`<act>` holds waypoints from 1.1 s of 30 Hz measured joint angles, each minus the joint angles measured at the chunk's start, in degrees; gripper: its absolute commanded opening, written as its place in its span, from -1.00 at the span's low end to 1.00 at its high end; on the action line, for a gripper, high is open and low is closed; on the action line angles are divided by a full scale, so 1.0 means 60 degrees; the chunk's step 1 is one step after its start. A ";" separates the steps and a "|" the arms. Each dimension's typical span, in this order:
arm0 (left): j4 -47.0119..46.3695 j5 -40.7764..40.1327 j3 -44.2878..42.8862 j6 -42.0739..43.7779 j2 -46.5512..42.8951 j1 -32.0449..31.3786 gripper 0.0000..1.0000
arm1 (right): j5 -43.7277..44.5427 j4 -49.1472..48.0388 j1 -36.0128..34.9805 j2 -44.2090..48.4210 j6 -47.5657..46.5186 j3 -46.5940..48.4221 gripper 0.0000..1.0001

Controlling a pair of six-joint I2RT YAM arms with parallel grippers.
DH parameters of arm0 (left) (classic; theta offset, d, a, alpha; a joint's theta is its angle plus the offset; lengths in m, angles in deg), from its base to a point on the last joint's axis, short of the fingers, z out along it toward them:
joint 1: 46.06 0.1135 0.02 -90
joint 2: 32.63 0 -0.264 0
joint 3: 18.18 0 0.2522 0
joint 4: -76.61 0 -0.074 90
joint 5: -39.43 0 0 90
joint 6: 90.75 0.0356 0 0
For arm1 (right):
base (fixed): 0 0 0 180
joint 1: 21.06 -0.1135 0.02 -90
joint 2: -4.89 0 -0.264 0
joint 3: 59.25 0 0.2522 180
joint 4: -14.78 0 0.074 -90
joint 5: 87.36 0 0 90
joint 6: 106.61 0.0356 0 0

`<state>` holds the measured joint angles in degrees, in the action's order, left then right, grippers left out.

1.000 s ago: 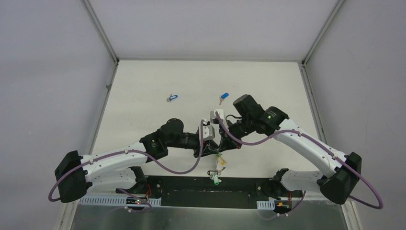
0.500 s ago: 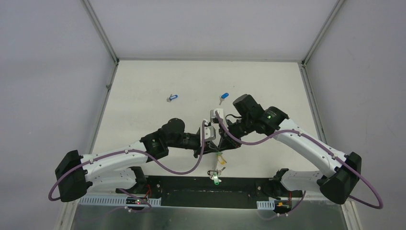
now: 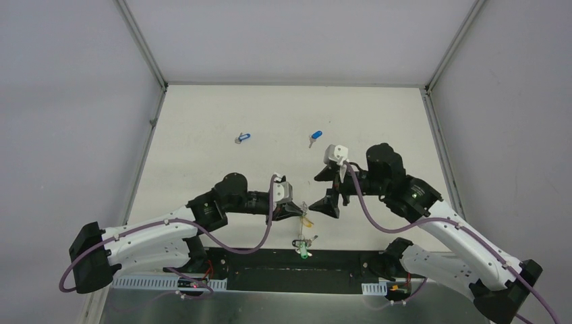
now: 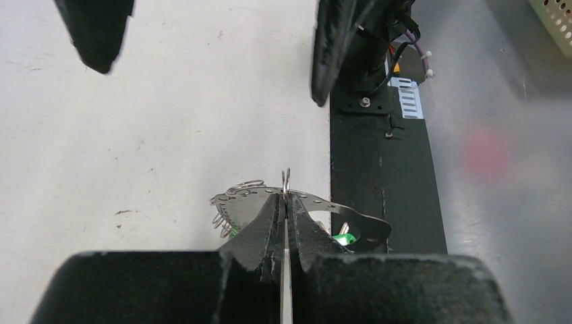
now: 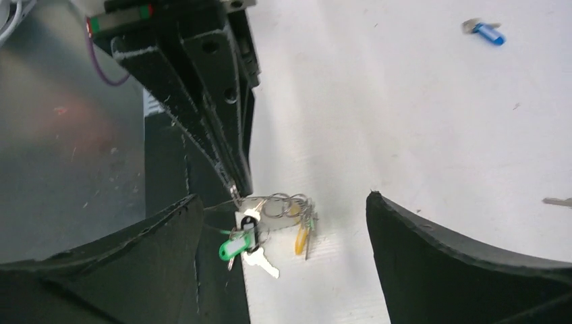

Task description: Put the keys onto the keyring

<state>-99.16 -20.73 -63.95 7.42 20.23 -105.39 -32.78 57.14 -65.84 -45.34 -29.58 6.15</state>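
My left gripper (image 4: 286, 197) is shut on the keyring (image 4: 361, 223), pinching a thin wire ring at its rim high above the table's near edge. The keyring's loops (image 5: 280, 204) hang below the left fingertips (image 5: 233, 177), carrying a green-tagged key (image 5: 233, 248), a yellow-tagged key (image 5: 301, 238) and a plain silver key (image 5: 264, 262). My right gripper (image 3: 327, 192) is open and stands to the right of the keyring, apart from it, with nothing between its fingers. Two blue-tagged keys (image 3: 243, 138) (image 3: 315, 137) lie loose farther back on the table.
The black base plate (image 4: 384, 169) runs along the near table edge, under the hanging keys. A small silver key (image 5: 557, 201) lies on the table at the right edge of the right wrist view. White walls enclose the table (image 3: 202, 121) on three sides.
The right gripper has opened and drawn back to the right, off the keyring. The left gripper has shut on the keyring and shifted slightly toward the near edge.
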 measured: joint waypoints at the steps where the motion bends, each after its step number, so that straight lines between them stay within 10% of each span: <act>1: -0.0058 -0.0004 0.0102 0.0004 -0.0102 0.0000 -1.00 | 0.0058 -0.0226 0.0040 0.0098 0.0164 -0.0062 0.90; 16: -0.1490 -0.0029 0.1453 0.0681 -0.1734 0.0000 -1.00 | -0.0066 -0.3249 0.1268 -0.0517 0.4025 -0.0714 0.99; 33: -0.1490 -0.0535 0.1956 0.2335 -0.2827 0.0000 -1.00 | 0.1264 -0.3209 0.1581 -0.1512 0.5064 -0.0987 1.00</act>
<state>-108.10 -23.94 -52.21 21.43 3.27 -105.39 -25.20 37.89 -56.35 -54.41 0.80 0.23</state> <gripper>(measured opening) 0.010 0.996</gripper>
